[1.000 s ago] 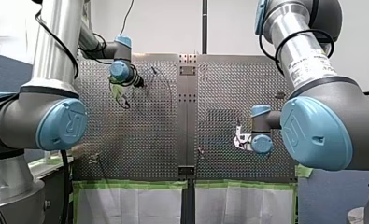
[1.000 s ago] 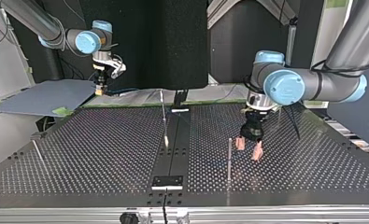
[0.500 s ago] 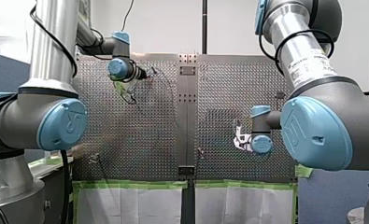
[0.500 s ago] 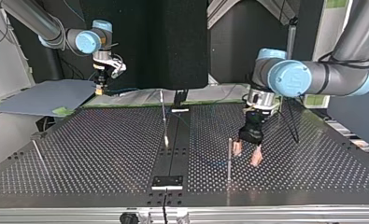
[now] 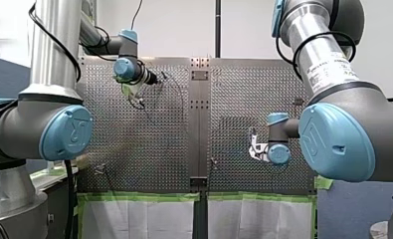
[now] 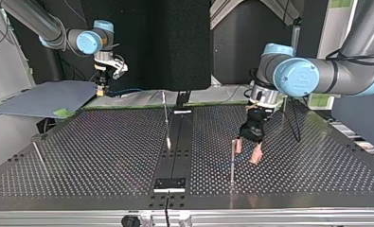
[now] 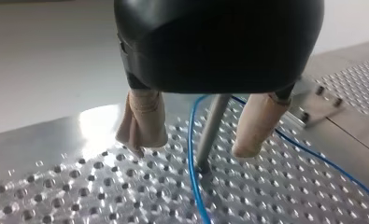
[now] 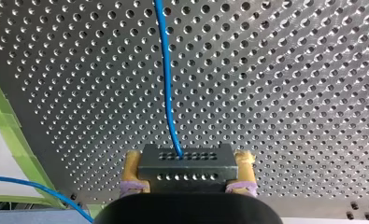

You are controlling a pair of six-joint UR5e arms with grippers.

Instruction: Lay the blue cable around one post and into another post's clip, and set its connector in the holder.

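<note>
Metal perforated table (image 5: 149, 144) edged in green tape (image 5: 134, 196) bears blue cable (image 8: 166, 84).

Front view: camera behind and above, between my left arm (image 5: 54, 64) and my right arm (image 5: 323, 64); faces far edge of bench (image 5: 154, 139); wide, distant.
Top view: far side, high, above bench, faces back at arms; sides crossed. Both share whole bench.
Left wrist view: very close, along my left end effector (image 7: 194, 145); post (image 7: 213, 121) shared with top view.
Right wrist view: close, along my right end effector (image 8: 188, 168), steep onto bench.
</note>
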